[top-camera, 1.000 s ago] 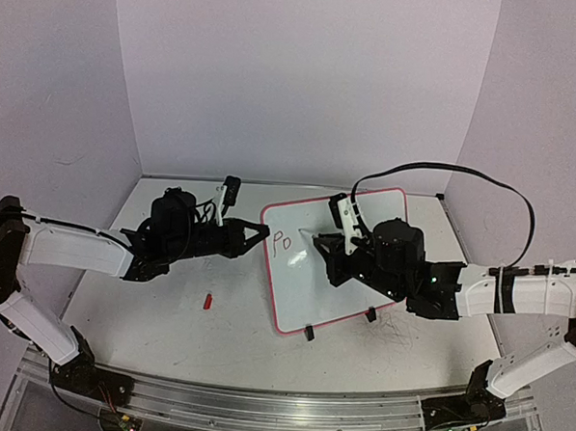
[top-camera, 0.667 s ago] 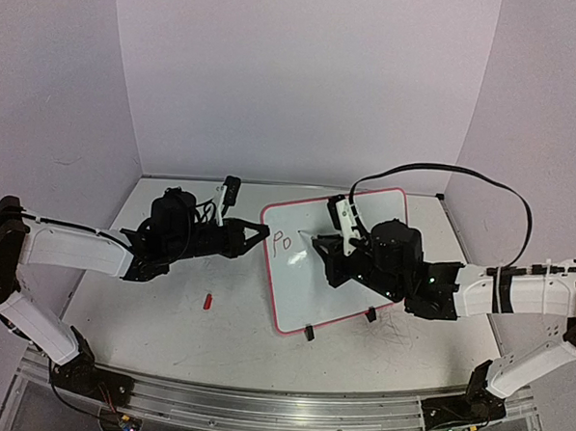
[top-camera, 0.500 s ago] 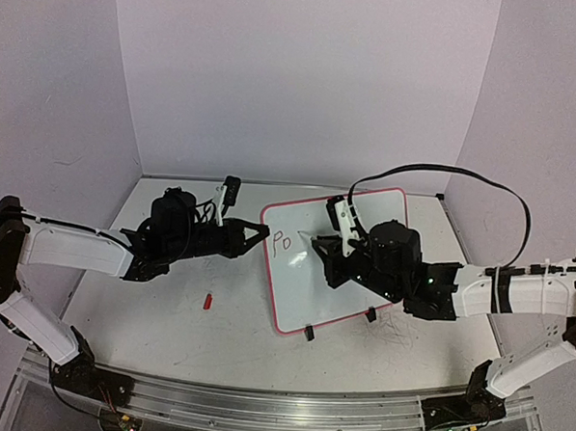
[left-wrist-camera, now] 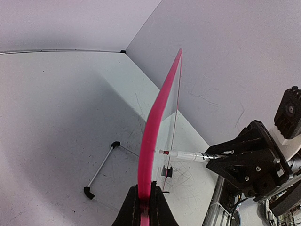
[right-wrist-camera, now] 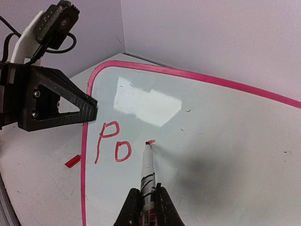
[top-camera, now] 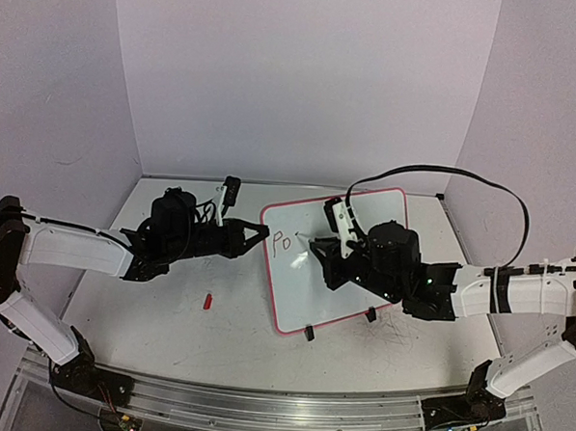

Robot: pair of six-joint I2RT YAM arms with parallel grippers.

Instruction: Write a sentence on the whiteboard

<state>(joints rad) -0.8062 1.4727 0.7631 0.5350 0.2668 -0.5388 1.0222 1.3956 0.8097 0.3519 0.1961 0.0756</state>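
Observation:
The whiteboard (top-camera: 313, 292), pink-framed and glossy white, stands tilted on the table. My left gripper (top-camera: 264, 233) is shut on its left frame edge (left-wrist-camera: 151, 141), pinched between the black fingers (left-wrist-camera: 145, 203). My right gripper (right-wrist-camera: 147, 195) is shut on a white marker (right-wrist-camera: 147, 172). The marker's red tip touches the board just right of the red letters "Po" (right-wrist-camera: 113, 147), the only part of the sentence on the board. A short fresh red stroke (right-wrist-camera: 151, 141) sits at the tip. From above, the right gripper (top-camera: 327, 247) hovers over the board's upper middle.
A red marker cap (top-camera: 207, 301) lies on the table left of the board. Two black clip feet (top-camera: 309, 333) hold the board's lower edge. A thin metal rod with black ends (left-wrist-camera: 100, 170) lies on the table behind the board. Purple walls enclose the table.
The right gripper and marker have crept slightly to the left on the board. The left gripper and the board have not moved.

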